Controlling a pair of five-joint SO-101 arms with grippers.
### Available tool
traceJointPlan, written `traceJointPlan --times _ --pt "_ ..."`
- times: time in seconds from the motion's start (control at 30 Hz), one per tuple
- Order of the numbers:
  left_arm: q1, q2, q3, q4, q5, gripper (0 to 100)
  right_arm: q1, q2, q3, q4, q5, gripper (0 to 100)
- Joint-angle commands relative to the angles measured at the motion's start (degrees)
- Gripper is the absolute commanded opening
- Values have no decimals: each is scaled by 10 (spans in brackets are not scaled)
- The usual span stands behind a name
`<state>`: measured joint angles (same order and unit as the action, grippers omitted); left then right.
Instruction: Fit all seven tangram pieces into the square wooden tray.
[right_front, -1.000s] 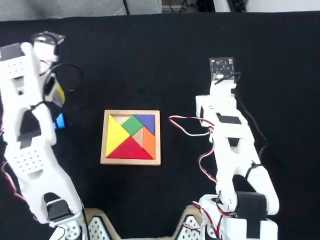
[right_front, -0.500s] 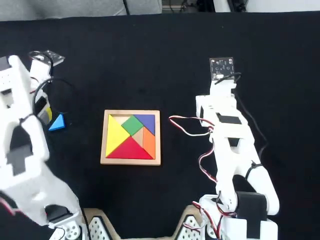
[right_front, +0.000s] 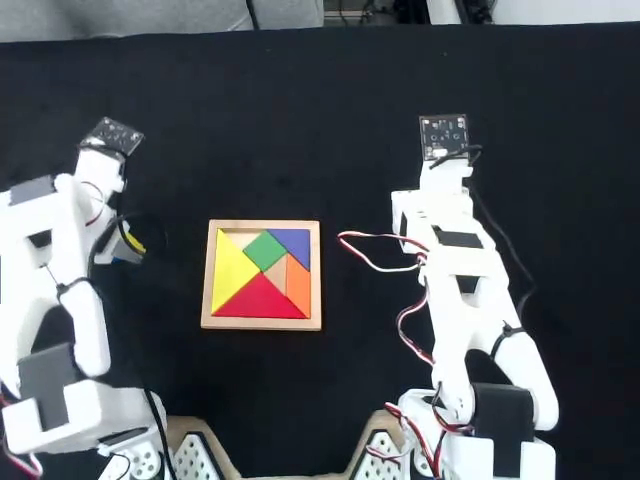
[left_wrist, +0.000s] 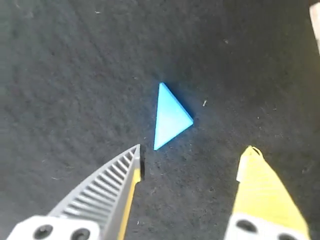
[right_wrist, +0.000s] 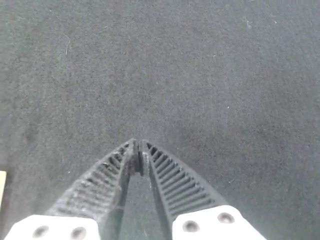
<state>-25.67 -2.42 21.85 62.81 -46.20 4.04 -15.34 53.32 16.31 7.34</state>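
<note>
Left end effector (left_wrist: 194, 149) swung in — blue triangle (left_wrist: 170, 117) just ahead.

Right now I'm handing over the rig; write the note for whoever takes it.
Left pincer: open, over the blue triangle, which lies flat on the cloth.
Right pincer: shut, over bare cloth.
Tray: coloured pieces fill most of it; a tan patch shows in the middle.
Left to do: grasp the triangle and seat it in the tray.

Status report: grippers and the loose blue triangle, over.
Left gripper open above blue triangle on cloth. Right gripper shut over bare cloth. Triangle outside wooden tray. Nothing blocking the triangle.
</note>
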Motion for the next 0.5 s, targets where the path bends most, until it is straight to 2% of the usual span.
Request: traceJointPlan --times 0.0,0.1,0.23,0.47 --pt "0 78 -124 48 33 310 -9 0 -19 -11 6 11" --pt "-2 171 -199 75 38 314 -9 0 -19 -11 6 11" --pt "-7 262 -273 123 -41 310 -9 0 -19 -11 6 11" --pt "-29 314 -319 115 -44 310 -9 0 -19 -12 7 11"
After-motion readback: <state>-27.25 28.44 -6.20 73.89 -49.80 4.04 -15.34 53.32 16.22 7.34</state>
